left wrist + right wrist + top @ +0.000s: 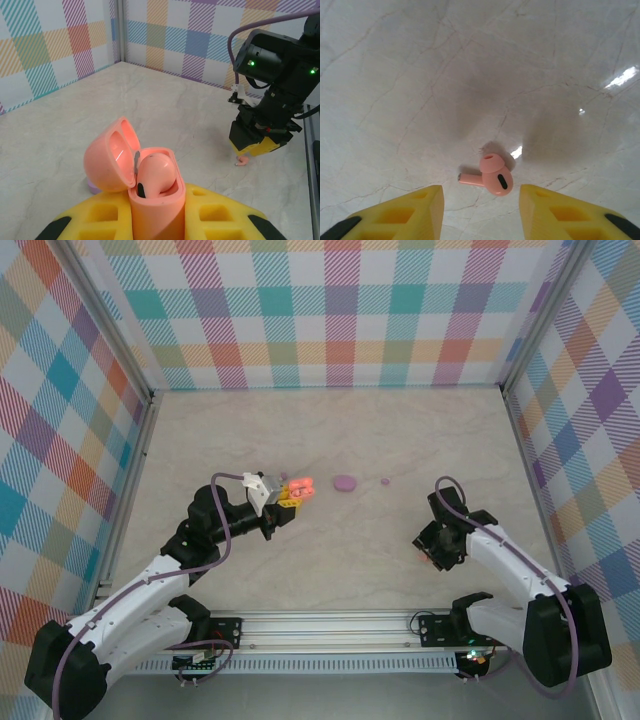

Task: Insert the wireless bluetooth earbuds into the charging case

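While the left gripper [159,227] pinches the open salmon-orange plastic charging case [111,161], one bud [157,172] seated inside, the right gripper [480,212] hovers spread over the loose salmon-orange rounded earbud [493,178] on the marbled table [395,75], a slick shape that may squirt away under an off-centre squeeze.

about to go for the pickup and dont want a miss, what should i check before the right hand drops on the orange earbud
1. Right hand open: ok.
2. Orange earbud lying on the table, just ahead of the gap between the fingers, untouched: ok.
3. Left hand shut on orange case: ok.
4. Case lid open: ok.
5. Seated earbud fills one socket; second socket free: cannot tell.
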Robot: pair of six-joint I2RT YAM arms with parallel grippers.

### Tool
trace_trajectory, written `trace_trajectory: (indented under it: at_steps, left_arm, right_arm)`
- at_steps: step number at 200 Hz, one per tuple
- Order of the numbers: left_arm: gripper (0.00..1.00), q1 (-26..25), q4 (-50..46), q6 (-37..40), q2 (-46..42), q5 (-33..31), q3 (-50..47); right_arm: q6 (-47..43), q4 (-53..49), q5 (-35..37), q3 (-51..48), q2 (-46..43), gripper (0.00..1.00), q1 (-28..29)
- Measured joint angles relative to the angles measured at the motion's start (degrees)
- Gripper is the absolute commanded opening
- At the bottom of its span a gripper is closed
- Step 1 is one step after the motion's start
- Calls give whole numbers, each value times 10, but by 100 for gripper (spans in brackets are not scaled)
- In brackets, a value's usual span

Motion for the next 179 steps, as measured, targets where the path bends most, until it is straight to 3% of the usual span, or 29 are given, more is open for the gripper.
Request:
trace_trajectory:
  at_steps: [50,109,144,179]
  left_arm:
    - [0,0,-2,0,-5,0,0]
    - [0,0,-18,0,-30,-1,0]
    - [0,0,-23,0,-33,-2,0]
    - [0,0,-29,1,-10,0,5]
  right_arm:
    - [1,25,-18,-15,26,30,-2]
    - [-36,38,-17,3,70,25,-2]
    - [-104,41,-12,38,109,24,-3]
    - [-207,63,-34,122,202,22,7]
